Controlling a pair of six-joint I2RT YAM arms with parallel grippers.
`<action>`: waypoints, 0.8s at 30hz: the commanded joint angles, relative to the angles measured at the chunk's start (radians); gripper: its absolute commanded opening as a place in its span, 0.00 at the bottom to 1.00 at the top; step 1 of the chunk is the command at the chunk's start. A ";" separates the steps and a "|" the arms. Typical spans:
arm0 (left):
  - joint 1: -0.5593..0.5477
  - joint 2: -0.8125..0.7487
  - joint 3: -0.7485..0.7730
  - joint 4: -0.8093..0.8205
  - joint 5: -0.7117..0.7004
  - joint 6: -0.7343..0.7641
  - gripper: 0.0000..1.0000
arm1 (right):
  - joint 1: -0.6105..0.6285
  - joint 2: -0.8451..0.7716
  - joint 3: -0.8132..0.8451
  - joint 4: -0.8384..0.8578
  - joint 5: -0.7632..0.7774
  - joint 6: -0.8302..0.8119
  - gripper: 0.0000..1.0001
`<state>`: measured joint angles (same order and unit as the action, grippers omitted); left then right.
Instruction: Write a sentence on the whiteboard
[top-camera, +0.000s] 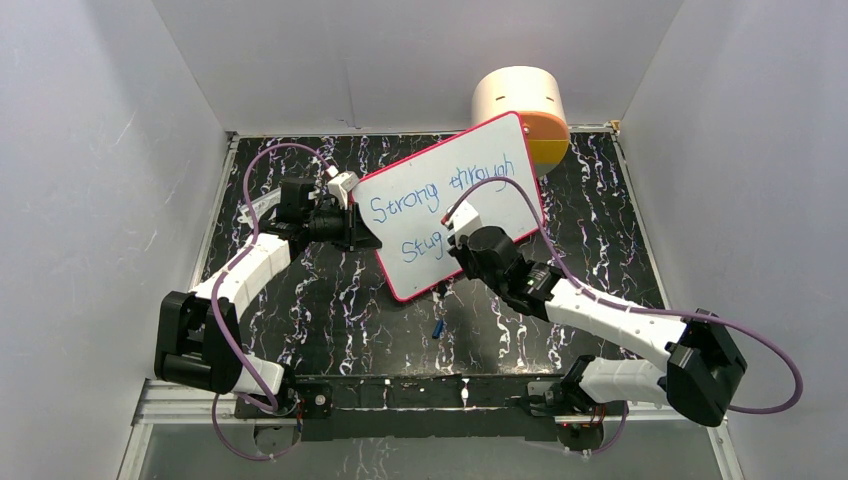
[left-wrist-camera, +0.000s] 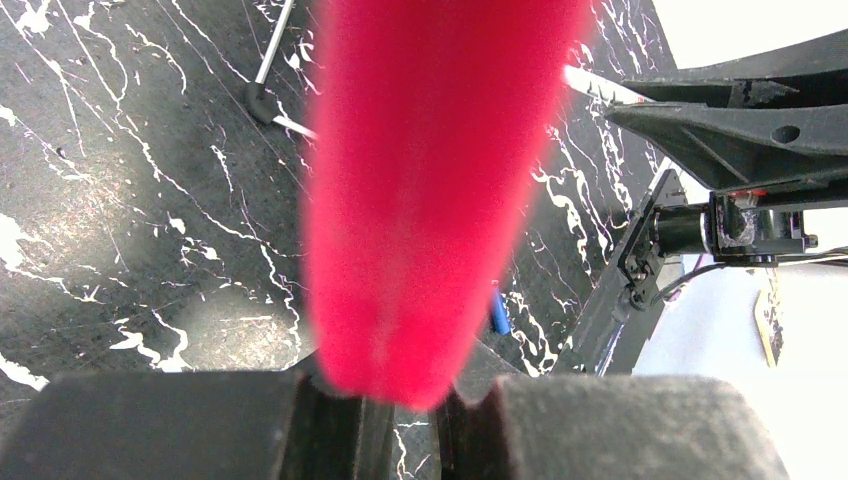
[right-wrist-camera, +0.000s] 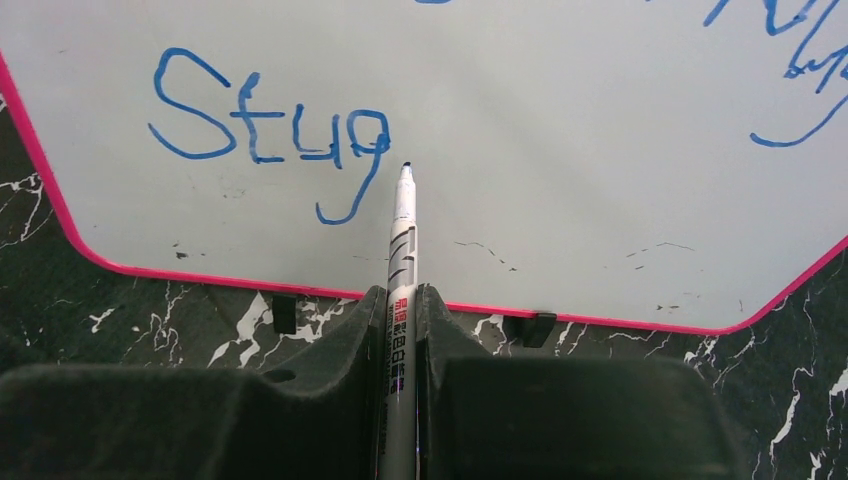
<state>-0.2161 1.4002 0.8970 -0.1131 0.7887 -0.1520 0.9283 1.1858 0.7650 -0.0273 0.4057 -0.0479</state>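
Writing the second line is the step in hand: the sentence reads "Stug" low on the whiteboard at mid-table. The right gripper is clamped on the marker, tip just right of the "g"; the next letter likely needs a small rightward shift. The left gripper pinches the whiteboard's pink edge.

On the whiteboard a blue handwritten sentence stands in two lines. The upper line reads "Strong through" and the lower reads "Stug", clearest in the right wrist view. The marker barrel carries a red patch and fine print, too small to read.
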 joint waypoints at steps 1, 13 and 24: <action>0.003 0.016 0.015 -0.059 -0.074 0.029 0.00 | -0.016 -0.012 0.035 0.035 0.017 0.023 0.00; 0.003 0.024 0.019 -0.060 -0.073 0.029 0.00 | -0.019 0.044 0.070 0.029 0.036 0.037 0.00; 0.003 0.025 0.019 -0.062 -0.076 0.028 0.00 | -0.020 0.047 0.081 0.038 0.055 0.033 0.00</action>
<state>-0.2161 1.4029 0.9009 -0.1173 0.7876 -0.1497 0.9119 1.2465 0.7918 -0.0280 0.4278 -0.0219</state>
